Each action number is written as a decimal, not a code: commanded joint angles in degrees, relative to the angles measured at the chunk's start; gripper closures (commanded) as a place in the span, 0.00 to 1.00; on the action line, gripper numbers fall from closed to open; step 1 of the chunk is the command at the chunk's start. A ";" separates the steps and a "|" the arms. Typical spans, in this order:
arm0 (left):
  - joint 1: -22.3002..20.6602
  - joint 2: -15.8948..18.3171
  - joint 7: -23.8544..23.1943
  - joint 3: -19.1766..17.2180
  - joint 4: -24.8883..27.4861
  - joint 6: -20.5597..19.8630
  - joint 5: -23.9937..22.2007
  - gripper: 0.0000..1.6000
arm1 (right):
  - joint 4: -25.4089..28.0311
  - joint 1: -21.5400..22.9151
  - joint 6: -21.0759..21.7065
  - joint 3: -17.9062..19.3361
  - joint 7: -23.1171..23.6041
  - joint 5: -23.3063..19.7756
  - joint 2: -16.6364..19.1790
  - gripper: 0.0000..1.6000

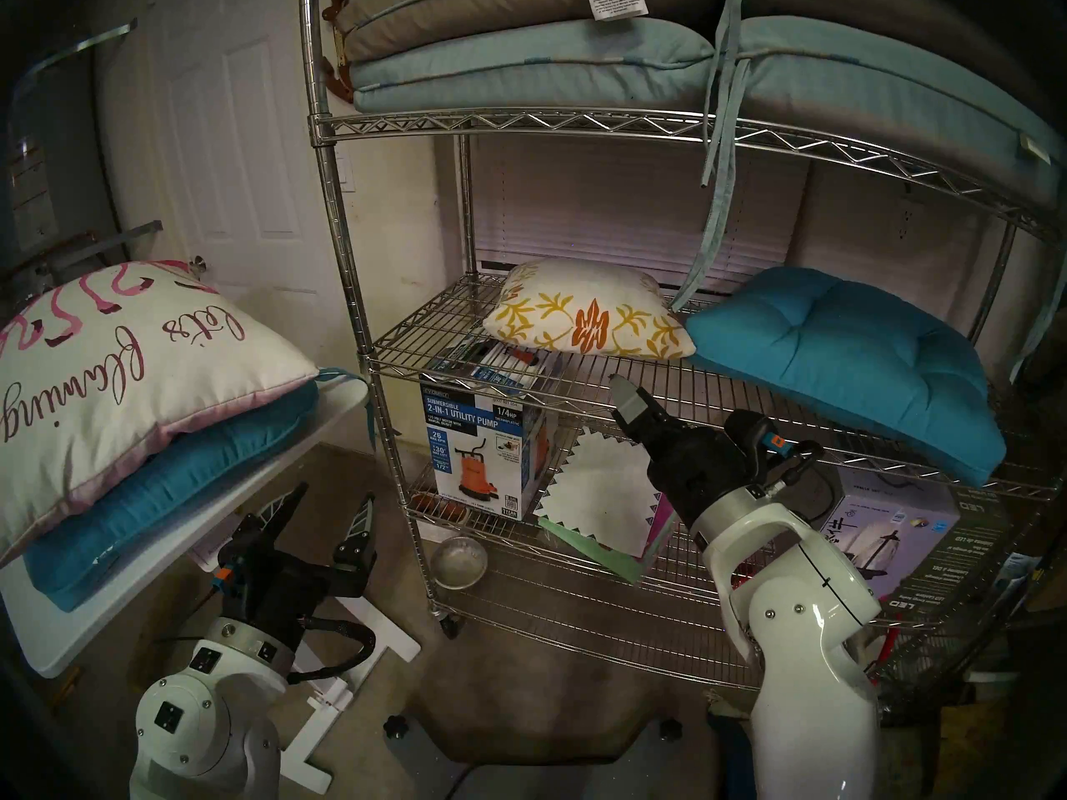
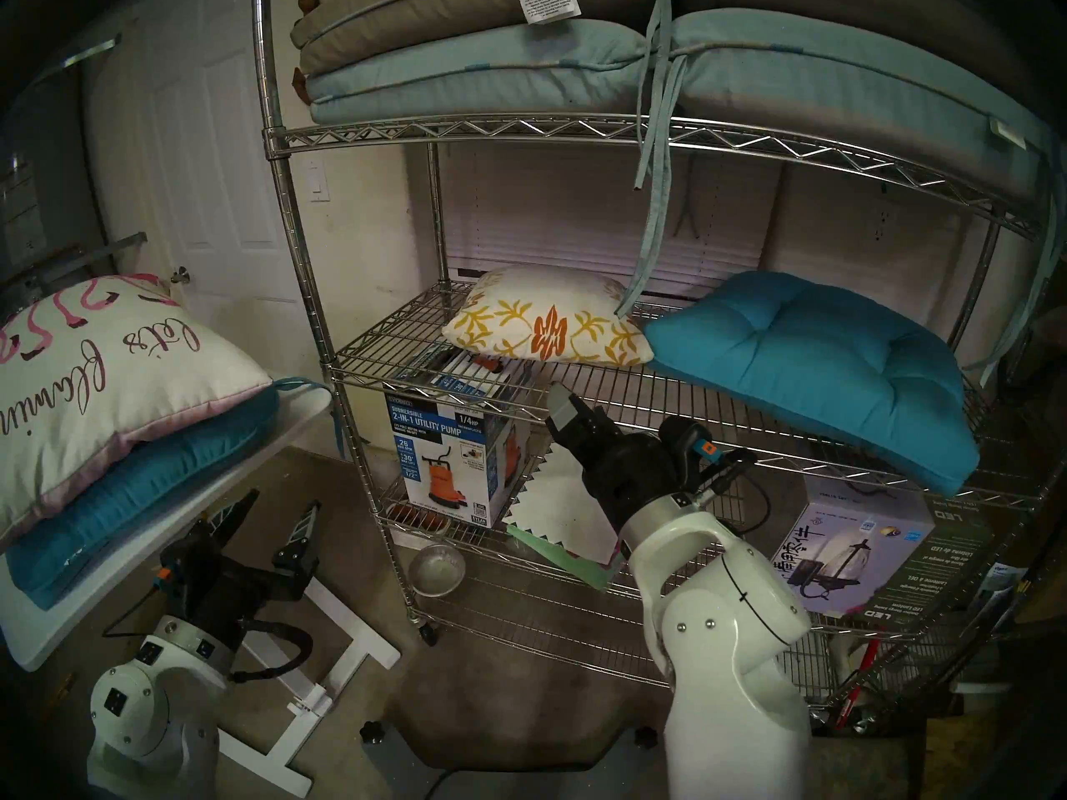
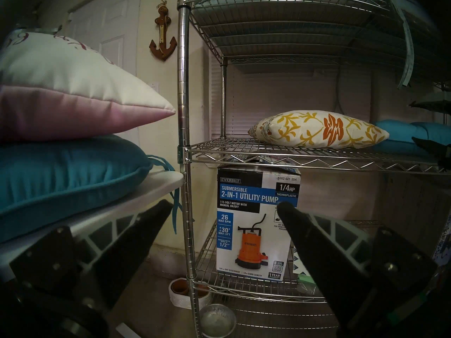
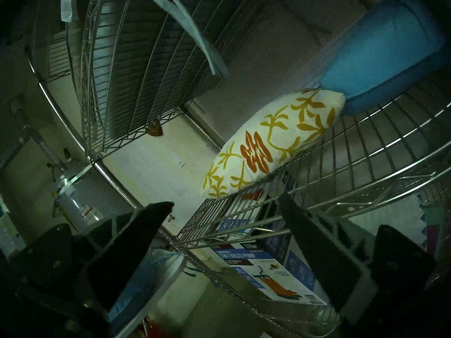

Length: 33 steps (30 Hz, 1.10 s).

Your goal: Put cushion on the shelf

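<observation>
- Our left gripper [image 1: 326, 519] hangs low beside the small white table [image 1: 323, 418], jaws apart and holding nothing, likely parked there so that it is within reach of the stack.
- On that table the white lettered pillow [image 1: 133, 366] lies on top of a teal cushion [image 1: 190, 481]; neither is on the shelf [image 1: 519, 124] yet, so we judge these are the ones left to move.
- Our right gripper [image 4: 225, 204] is also spread and empty, as its wrist view shows. It sits in front of the middle tier [image 1: 519, 386], just above its front edge, touching no cushion.
- The floral pillow [image 1: 589, 311] rests flat on that tier toward its left half, and the teal tufted cushion [image 1: 837, 360] lies just beside it, their corners touching. The teal one overhangs the front edge a little, probably because it was set down from the front.
- The top tier is filled by long pale blue pads [image 1: 531, 65], so we judge the bare wire left of the floral pillow the likeliest spot for the next one.
</observation>
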State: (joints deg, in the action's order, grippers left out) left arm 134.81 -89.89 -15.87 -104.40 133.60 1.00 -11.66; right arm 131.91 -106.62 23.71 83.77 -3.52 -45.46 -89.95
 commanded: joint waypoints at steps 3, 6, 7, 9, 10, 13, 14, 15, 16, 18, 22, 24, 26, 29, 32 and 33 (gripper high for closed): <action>-0.13 0.08 -0.09 0.02 0.92 0.19 0.00 0.00 | -1.68 7.57 -0.85 -2.87 -2.53 -2.89 -0.10 0.00; -0.14 0.08 -0.09 0.03 0.90 0.20 0.00 0.00 | -2.66 8.81 -0.98 -3.86 -3.34 -3.01 0.01 0.00; -0.15 0.08 -0.09 0.03 0.89 0.20 0.00 0.00 | -3.39 9.78 -0.94 -4.20 -3.74 -3.04 -0.07 0.00; -0.16 0.08 -0.09 0.03 0.88 0.20 0.00 0.00 | -4.42 11.13 -0.77 -4.85 -4.28 -2.64 -0.15 0.00; -0.16 0.08 -0.08 0.03 0.86 0.20 -0.01 0.00 | -4.72 11.12 -1.00 -5.05 -4.37 -2.52 -0.11 0.00; -0.19 0.08 -0.08 0.03 0.83 0.20 -0.01 0.00 | -6.20 12.46 -1.17 -5.32 -4.85 -2.37 -0.36 0.00; -0.19 0.09 -0.08 0.03 0.82 0.21 -0.01 0.00 | -7.47 14.18 -0.94 -5.47 -5.31 -2.32 -0.71 0.00; -0.20 0.09 -0.08 0.03 0.81 0.21 -0.02 0.00 | -8.21 15.17 -0.83 -5.53 -5.53 -2.21 -0.91 0.00; -0.21 0.09 -0.08 0.03 0.79 0.21 -0.02 0.00 | -7.77 13.91 -1.26 -5.51 -5.32 -2.14 -0.66 0.00; -0.22 0.09 -0.08 0.03 0.77 0.21 -0.02 0.00 | -9.54 15.89 -1.14 -5.56 -5.83 -2.13 -1.09 0.00; -0.25 0.09 -0.08 0.03 0.73 0.21 -0.03 0.00 | -11.27 17.33 -1.36 -5.39 -6.38 -2.14 -1.43 0.00; -0.28 0.09 -0.08 0.03 0.68 0.22 -0.03 0.00 | -13.35 19.14 -1.55 -5.19 -7.05 -2.48 -1.82 0.00; -0.30 0.09 -0.08 0.03 0.64 0.22 -0.04 0.00 | -14.13 19.51 -1.82 -5.06 -7.34 -3.41 -1.88 0.00; -0.35 0.10 -0.08 0.03 0.56 0.22 -0.05 0.00 | -16.04 21.47 -2.11 -4.55 -8.26 -5.77 -2.33 0.00; -0.40 0.10 -0.07 0.04 0.47 0.22 -0.05 0.00 | -17.49 22.49 -2.52 -3.78 -8.90 -7.65 -2.56 0.00; -0.42 0.10 -0.07 0.04 0.44 0.22 -0.06 0.00 | -18.37 23.53 -2.58 -3.54 -9.32 -8.37 -2.76 0.00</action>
State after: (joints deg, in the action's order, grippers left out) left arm 134.58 -89.87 -15.85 -104.39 133.21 1.02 -11.71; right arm 114.90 -88.77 22.18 79.11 -12.29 -50.14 -91.29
